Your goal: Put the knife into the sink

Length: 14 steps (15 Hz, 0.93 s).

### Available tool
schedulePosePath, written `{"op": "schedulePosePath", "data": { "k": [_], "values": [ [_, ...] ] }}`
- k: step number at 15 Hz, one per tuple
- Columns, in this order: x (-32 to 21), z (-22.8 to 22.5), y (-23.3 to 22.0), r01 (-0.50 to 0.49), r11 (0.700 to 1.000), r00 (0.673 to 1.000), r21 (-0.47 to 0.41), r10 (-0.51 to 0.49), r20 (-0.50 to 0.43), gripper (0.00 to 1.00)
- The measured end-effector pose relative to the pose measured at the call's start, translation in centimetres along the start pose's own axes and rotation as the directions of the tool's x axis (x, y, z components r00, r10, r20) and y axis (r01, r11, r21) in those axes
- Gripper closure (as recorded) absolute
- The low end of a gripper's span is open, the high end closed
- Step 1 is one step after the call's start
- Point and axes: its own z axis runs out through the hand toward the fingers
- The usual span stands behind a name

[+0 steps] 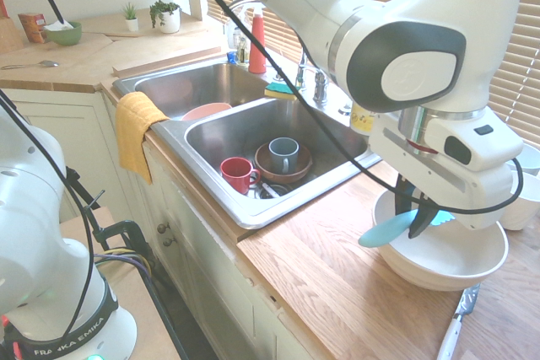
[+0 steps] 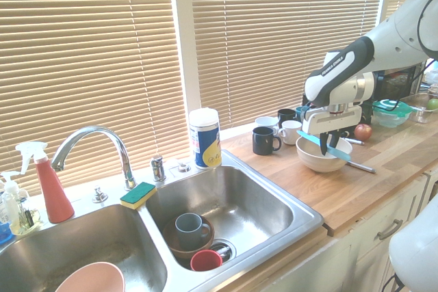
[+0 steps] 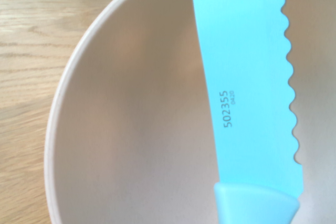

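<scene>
Wooden counter [image 1: 337, 284] carries a white round bowl [image 1: 447, 263]; above its rim, the pincer [image 1: 415, 218] clamps the light turquoise plastic serrated knife [image 1: 392, 229], seemingly not yet lifted clear, well apart from the stainless double-basin sink [image 1: 219, 137].

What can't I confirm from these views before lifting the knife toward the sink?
- Whether the knife rests on the bowl: the gripper covers part of it in both exterior views.
- Wrist view: the knife's handle end and tip are cut off by the frame edges.
- Sink drain: mugs hide part of it.

White arm reaching in, wrist bent, pincer [image 1: 415, 218] pointing straight down, fingers clamped.
</scene>
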Motion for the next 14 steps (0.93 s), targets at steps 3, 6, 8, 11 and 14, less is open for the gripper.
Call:
{"op": "schedulePosePath", "data": {
  "k": [3,6,8,11,14],
  "values": [
    [-1.1,-4.2,-0.2,0.019,0.999,0.999,0.038,-0.018,-0.027,1.00],
    [-3.4,-9.0,-1.1,0.064,0.994,0.997,0.089,-0.059,-0.053,1.00],
    [-5.2,-11.0,-2.1,0.106,0.989,0.993,0.106,-0.100,-0.061,1.00],
    [-9.4,-12.8,-5.4,0.209,0.971,0.977,0.117,-0.202,-0.070,1.00],
    [-13.8,-13.0,-8.6,0.304,0.945,0.952,0.119,-0.298,-0.065,1.00]
  ]
}}
